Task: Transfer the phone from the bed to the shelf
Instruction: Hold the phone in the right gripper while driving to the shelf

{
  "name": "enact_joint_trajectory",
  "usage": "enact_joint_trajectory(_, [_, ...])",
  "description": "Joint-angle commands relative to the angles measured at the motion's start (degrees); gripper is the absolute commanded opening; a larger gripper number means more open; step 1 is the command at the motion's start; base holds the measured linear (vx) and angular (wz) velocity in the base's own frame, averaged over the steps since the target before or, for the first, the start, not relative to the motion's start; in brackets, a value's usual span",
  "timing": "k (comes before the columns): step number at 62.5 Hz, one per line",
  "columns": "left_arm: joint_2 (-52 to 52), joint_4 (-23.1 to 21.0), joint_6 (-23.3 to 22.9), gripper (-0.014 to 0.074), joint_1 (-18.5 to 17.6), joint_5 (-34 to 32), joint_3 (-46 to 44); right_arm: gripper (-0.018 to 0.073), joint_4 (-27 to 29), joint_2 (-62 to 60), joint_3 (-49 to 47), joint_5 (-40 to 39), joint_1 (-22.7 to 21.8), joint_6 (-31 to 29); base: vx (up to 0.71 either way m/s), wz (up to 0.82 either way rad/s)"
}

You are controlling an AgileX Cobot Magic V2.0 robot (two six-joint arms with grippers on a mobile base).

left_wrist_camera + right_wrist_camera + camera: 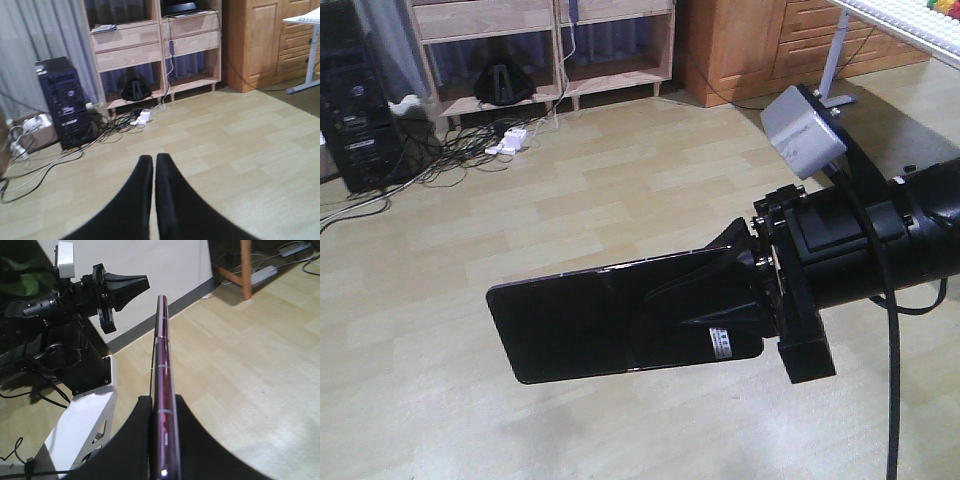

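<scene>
Transport phase: phone pinched in right gripper, left gripper pressed together empty, well short of shelf; requires level approach.

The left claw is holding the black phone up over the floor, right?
Not quite: it is the right claw that is holding the black phone up over the floor. The right wrist view shows it. The left claw is shut, empty.

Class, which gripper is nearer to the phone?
Right. The right gripper is clamped on the phone; the left gripper is shut and empty, well apart from it.
</scene>
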Motion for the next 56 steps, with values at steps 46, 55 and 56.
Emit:
enact_joint_trajectory(46, [-0.77, -0.52, -0.33, 0.0001, -0.2, -4.15, -1.22, -0.0002, 4.99, -1.61, -1.61, 4.03, -0.02, -0.09, 0.48, -0.22])
enact_joint_trajectory(55, [-0.77, -0.52, -0.33, 0.0001, -0.2, -4.15, -1.22, -0.0002, 4.99, -1.61, -1.61, 4.03, -0.02, -0.09, 0.48, -0.25])
enact_joint_trajectory(56, [-0.77, -0.52, -0.33, 0.0001, -0.2, -4.15, -1.22, -0.0002, 4.99, -1.61, -1.61, 4.03, -0.02, -0.09, 0.47, -0.24])
